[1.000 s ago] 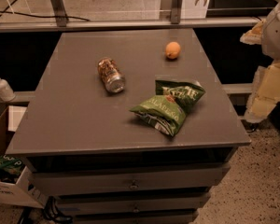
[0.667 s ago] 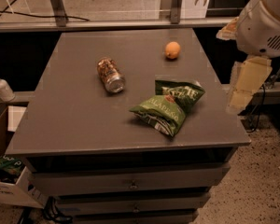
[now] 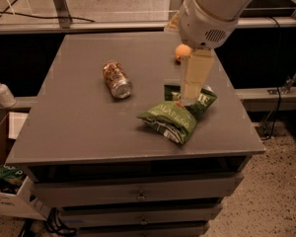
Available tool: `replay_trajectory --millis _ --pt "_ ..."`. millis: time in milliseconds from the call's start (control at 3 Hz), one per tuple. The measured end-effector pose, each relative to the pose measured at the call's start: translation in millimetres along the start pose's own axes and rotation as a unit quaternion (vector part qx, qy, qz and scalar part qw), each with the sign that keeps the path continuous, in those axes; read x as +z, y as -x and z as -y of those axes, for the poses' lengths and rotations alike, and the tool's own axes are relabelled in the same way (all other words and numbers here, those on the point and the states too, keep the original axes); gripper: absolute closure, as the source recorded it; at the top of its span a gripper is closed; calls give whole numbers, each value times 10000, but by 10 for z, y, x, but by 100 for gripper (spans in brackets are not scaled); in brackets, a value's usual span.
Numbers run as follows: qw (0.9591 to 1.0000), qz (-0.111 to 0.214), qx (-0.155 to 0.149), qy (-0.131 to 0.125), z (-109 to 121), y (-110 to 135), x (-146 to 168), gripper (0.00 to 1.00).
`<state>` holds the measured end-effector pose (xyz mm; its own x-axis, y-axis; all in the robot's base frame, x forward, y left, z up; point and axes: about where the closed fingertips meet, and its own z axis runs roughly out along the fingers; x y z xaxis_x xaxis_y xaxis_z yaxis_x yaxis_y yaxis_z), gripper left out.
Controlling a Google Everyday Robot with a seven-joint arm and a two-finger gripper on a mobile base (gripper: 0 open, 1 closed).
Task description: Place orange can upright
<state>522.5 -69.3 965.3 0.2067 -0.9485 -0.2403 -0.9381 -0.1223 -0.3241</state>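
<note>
The orange can [image 3: 117,79] lies on its side on the left-middle of the grey table [image 3: 79,127], its silver end facing the front. My gripper [image 3: 191,90] hangs down from the white arm [image 3: 212,11] over the right half of the table, above the green chip bag and well to the right of the can. It is not touching the can.
One green chip bag lies right of centre under the gripper. A small orange fruit [image 3: 181,51] sits behind it, partly hidden by the arm. A soap bottle [image 3: 0,92] and a cardboard box [image 3: 2,147] stand left of the table. Drawers [image 3: 138,196] are below the table's front edge.
The arm has swung in from the right edge to over the table, and the gripper now hangs above the chip bag. The can, fruit and bag have not moved.
</note>
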Motion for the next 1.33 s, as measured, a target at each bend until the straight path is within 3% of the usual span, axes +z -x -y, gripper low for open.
replay_trajectory --millis 333,667,1000,1333 --pt "9994 113 -316 84 193 477 289 0" --pt "9994 113 -315 84 193 477 289 0" --pt "9997 205 -85 -55 202 493 334 0" --pt "9988 146 343 -329 376 602 511 0"
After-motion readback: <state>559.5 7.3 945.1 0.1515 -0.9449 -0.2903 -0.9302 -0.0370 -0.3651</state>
